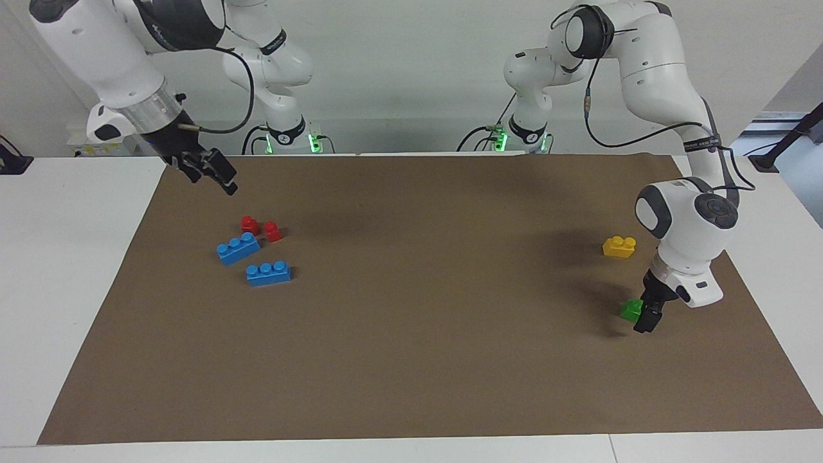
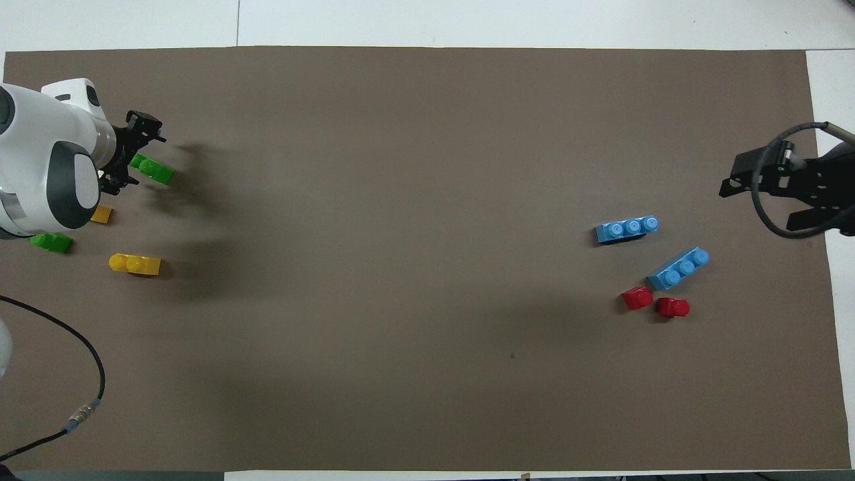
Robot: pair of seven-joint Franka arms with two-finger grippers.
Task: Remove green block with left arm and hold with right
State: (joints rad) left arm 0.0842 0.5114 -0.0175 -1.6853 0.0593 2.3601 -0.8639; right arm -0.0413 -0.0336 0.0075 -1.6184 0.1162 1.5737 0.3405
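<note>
**Left gripper at a green block near the mat's edge**

The left gripper (image 1: 648, 315) is low at the left arm's end of the brown mat (image 1: 411, 360), its fingers open close to a green block (image 1: 632, 310), which sits on the mat; the fingers do not press on it. A second green block (image 2: 51, 242) lies nearer to the robots, partly under the left arm in the overhead view, with a yellow block (image 2: 135, 264) beside it and another yellow piece (image 2: 101, 214) half hidden by the arm. All of these sit close to the mat's end, with white table (image 1: 64, 289) just past it.

The right gripper (image 1: 209, 170) moves through the air over the mat's edge at the right arm's end, fingers apart and holding nothing. Near it lie two blue blocks (image 1: 238, 248) (image 1: 268, 273) and two red blocks (image 1: 249, 224) (image 1: 273, 231), the red ones nearer to the robots.

The whole middle of the mat is open. Small lettering on the arms' wrist bands cannot be read.
</note>
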